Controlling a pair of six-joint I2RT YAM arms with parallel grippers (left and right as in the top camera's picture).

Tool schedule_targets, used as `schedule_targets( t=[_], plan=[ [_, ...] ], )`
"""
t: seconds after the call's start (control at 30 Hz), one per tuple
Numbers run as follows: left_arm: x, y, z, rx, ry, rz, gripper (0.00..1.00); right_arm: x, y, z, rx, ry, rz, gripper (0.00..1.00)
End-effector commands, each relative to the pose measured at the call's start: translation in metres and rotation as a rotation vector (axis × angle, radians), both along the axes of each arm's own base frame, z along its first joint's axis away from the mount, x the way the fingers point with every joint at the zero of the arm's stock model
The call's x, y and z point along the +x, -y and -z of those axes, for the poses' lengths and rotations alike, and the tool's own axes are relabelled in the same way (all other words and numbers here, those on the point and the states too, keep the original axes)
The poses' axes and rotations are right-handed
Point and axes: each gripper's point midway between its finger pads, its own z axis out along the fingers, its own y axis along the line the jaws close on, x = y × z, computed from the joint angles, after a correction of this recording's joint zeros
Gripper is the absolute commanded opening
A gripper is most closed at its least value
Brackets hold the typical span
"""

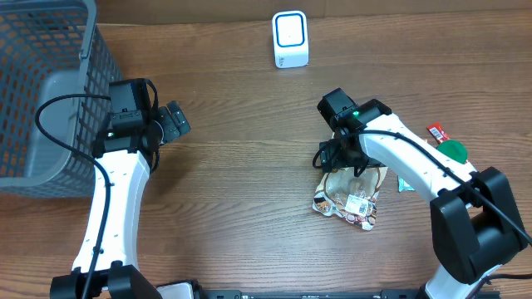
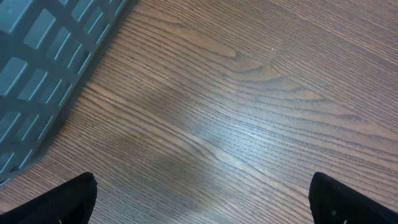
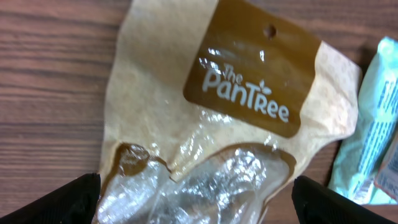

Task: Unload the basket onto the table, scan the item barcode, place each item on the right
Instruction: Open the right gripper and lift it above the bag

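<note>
The item is a tan paper snack bag (image 1: 350,198) with a clear window, a brown "The PanTree" label (image 3: 249,81) and a small white sticker (image 1: 359,204). It lies flat on the table right of centre. My right gripper (image 1: 334,157) hovers over the bag's upper end. In the right wrist view its fingers stand wide apart on either side of the bag (image 3: 205,155), and the right gripper (image 3: 199,202) is open and holds nothing. A white scanner (image 1: 290,39) stands at the back centre. My left gripper (image 1: 175,121) hangs open over bare wood (image 2: 202,199), far from the bag.
A grey mesh basket (image 1: 41,91) fills the back left corner, close to the left arm, and its wall shows in the left wrist view (image 2: 43,50). A teal packet (image 3: 373,124), a red packet (image 1: 438,131) and a green object (image 1: 453,151) lie right of the bag.
</note>
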Motion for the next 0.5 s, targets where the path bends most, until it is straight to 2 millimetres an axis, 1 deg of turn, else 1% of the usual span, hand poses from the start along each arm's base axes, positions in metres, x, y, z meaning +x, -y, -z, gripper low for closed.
schedule_targets(
  t=[0.0,0.23,0.47],
  plan=[
    [0.002,-0.003,-0.007,0.01,0.016,-0.015,1.0,0.015,-0.003,-0.013,0.023,0.069,0.007,1.0],
    [0.002,-0.003,-0.007,0.01,0.016,-0.016,1.0,0.034,-0.013,-0.017,0.066,0.147,0.008,1.0],
    [0.002,-0.003,-0.007,0.01,0.016,-0.015,1.0,0.038,-0.015,-0.018,0.074,0.162,0.008,1.0]
  ],
)
